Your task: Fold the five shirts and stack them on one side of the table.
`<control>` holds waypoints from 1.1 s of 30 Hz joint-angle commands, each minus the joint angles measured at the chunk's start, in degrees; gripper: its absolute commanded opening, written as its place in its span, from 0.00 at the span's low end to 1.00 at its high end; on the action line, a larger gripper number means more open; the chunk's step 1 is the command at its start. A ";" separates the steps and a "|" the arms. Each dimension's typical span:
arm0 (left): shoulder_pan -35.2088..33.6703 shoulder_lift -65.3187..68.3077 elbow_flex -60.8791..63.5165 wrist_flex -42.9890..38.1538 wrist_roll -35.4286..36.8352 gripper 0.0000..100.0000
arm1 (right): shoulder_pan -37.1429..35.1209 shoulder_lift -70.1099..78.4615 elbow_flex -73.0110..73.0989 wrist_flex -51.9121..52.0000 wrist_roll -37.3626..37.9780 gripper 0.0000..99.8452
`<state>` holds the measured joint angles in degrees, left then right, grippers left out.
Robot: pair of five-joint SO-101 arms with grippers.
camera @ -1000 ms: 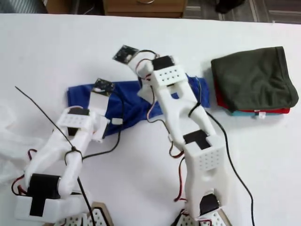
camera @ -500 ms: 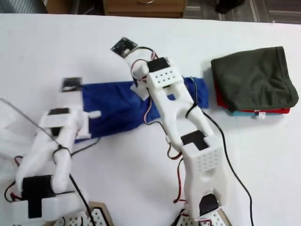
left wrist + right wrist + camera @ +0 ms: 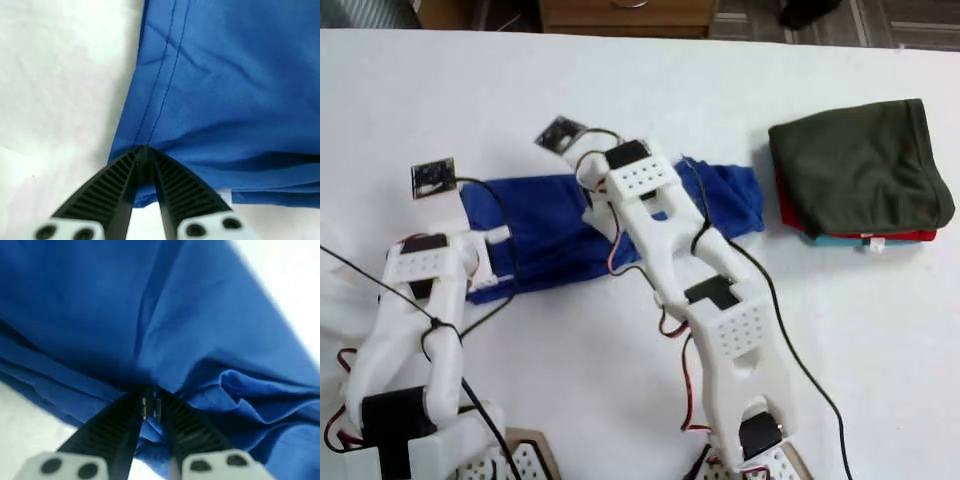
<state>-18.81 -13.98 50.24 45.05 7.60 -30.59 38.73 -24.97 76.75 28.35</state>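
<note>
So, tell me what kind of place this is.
Probably an indoor robotics lab or workshop bench: a wired left arm and right arm at a white table, a stack of folded shirts beside a blue shirt, and wooden furniture behind.

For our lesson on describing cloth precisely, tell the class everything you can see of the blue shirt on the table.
The blue shirt is smooth, thin-looking fabric with a double-stitched seam along one edge. It lies on the white table as a long, loosely folded, creased band, beside the stack of folded shirts. The left gripper is shut on the edge at one end, and the right gripper is shut on a bunched fold farther along.
</note>
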 commanded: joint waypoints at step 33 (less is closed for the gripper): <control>-0.18 -1.93 -1.63 1.05 0.09 0.03 | 17.54 -18.07 8.62 11.12 0.09 0.02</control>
<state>-18.73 -14.07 50.24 45.76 7.60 -14.77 24.40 -19.16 88.79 28.35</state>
